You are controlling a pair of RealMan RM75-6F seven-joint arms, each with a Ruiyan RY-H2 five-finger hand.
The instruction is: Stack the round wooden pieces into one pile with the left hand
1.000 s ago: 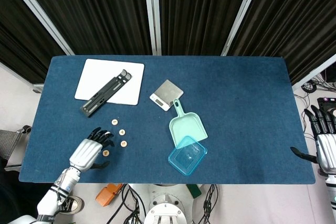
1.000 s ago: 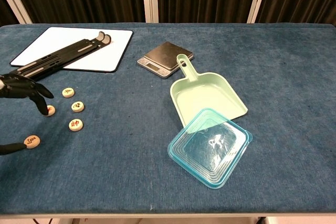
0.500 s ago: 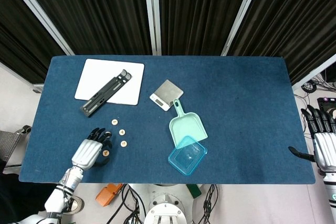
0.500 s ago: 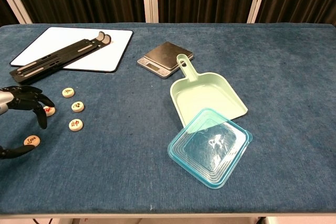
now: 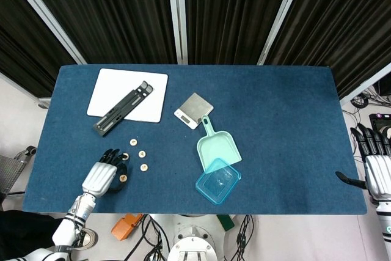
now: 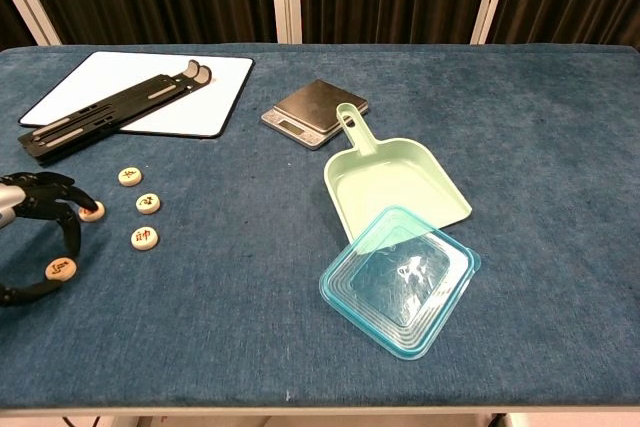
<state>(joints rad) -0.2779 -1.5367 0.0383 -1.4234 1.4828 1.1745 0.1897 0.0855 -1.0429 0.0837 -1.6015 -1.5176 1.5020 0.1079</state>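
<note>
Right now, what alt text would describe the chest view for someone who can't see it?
A robot's left hand curls around one round wooden piece on a blue table, four more pieces nearby. Beyond lie a green dustpan, clear lid, scale and whiteboard.

- Table [image 6: 560, 127]: matt blue cloth, felt-like nap.
- Round wooden pieces [image 6: 144, 237]: pale smooth wood, dark and red marks on top.
- Dustpan [image 6: 395, 182]: smooth mint plastic.
- Lid [image 6: 400, 279]: clear teal glossy plastic.
- Scale [image 6: 315, 112]: brushed metal top.
- Left hand [image 5: 102, 178]: silver shell, black fingers [image 6: 50, 192].
- Board [image 6: 215, 87]: smooth white.
</note>
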